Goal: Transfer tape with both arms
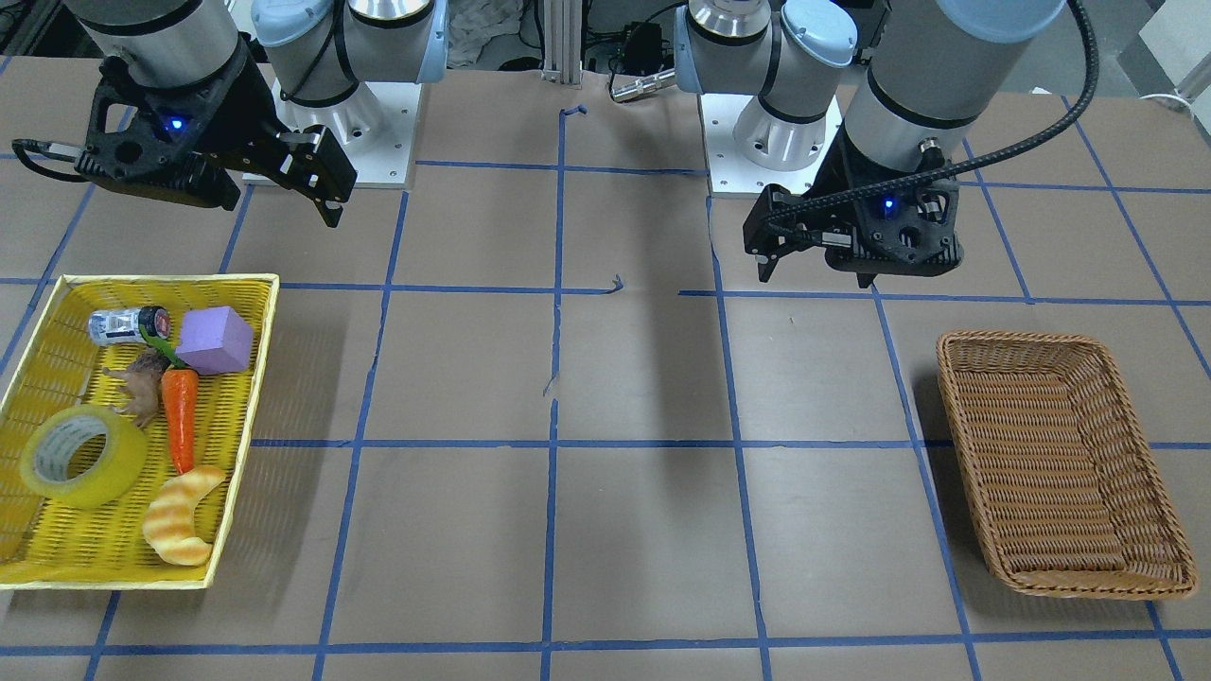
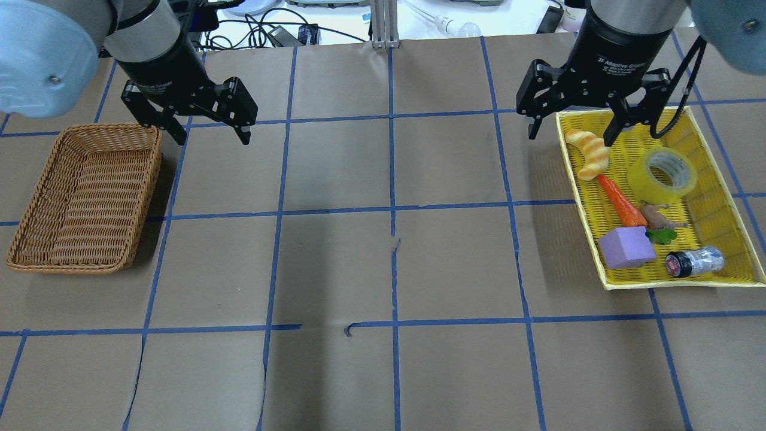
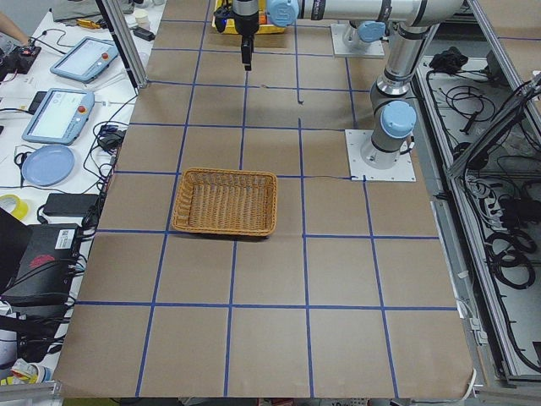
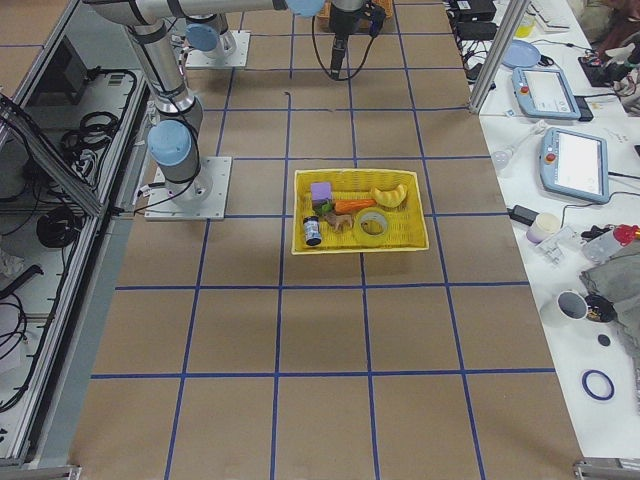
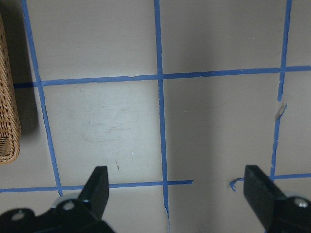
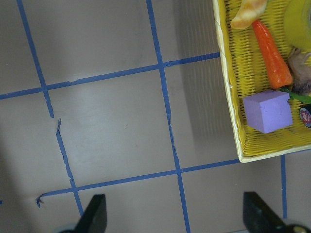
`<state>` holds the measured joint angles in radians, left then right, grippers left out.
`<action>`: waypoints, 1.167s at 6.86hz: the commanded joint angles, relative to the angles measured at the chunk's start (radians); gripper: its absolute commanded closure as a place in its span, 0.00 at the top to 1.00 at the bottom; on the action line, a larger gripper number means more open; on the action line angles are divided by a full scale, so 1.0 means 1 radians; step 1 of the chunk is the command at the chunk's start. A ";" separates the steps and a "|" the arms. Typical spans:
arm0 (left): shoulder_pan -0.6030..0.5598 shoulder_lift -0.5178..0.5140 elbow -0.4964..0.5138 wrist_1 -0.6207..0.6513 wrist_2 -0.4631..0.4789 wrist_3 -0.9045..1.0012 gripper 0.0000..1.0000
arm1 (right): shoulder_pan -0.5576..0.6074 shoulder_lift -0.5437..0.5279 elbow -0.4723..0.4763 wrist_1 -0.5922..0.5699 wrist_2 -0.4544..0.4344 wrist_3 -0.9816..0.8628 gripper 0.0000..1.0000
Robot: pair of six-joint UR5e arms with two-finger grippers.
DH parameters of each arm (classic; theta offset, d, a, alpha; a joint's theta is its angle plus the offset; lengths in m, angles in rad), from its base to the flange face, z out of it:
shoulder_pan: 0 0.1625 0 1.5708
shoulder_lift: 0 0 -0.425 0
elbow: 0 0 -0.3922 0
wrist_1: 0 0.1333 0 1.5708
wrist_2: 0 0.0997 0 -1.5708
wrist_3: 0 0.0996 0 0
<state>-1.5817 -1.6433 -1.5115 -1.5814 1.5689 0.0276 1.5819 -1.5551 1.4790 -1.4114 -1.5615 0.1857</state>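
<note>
Tape waits for pickup: the tape [image 2: 662,174], a yellow roll with its pale core tilted upward, lies in the yellow tray [image 2: 715,203], at the end opposite the can [image 2: 694,262] and close to the tray's outer long wall. Packed in just beside it are the carrot [image 2: 621,200] and a small animal figure [image 2: 658,216], with the striped croissant [image 2: 588,154] near and the purple block [image 2: 626,248] farther down the tray.

The right hand [image 2: 570,136] hangs raised off the tray's inner long side, jaws spread wide and carrying nothing; its wrist view takes in bare counter [image 2: 389,269] and part of the laden tray. Well across from the tray, the left hand [image 2: 212,139] is likewise wide and unladen, raised beside the wicker basket [image 2: 84,197].

Crowding looks the main hazard. A finger coming down on the carrot side could snag the figure or the carrot, while the outer wall leaves little room for the other finger. The roll's slick, leaning face might squirt out of a shallow pinch, and a catch on the rim could drag the light tray. A badly timed release at the hand-over would probably drop the roll on the counter.

Between tray and basket, the broad counter crossed by blue grid lines [image 2: 392,179] gives both arms room to meet.
</note>
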 commanded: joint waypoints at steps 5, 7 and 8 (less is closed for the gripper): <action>0.000 0.000 -0.003 0.001 -0.001 -0.002 1.00 | -0.105 0.013 0.007 -0.060 -0.032 -0.018 1.00; -0.001 0.000 -0.003 0.000 -0.003 -0.002 1.00 | -0.286 0.088 0.038 -0.134 -0.040 -0.128 1.00; -0.001 0.000 -0.003 0.000 -0.003 -0.002 1.00 | -0.345 0.151 0.068 -0.340 -0.038 -0.247 1.00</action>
<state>-1.5824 -1.6429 -1.5140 -1.5811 1.5663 0.0261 1.3163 -1.4663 1.5186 -1.5771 -1.5986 0.0550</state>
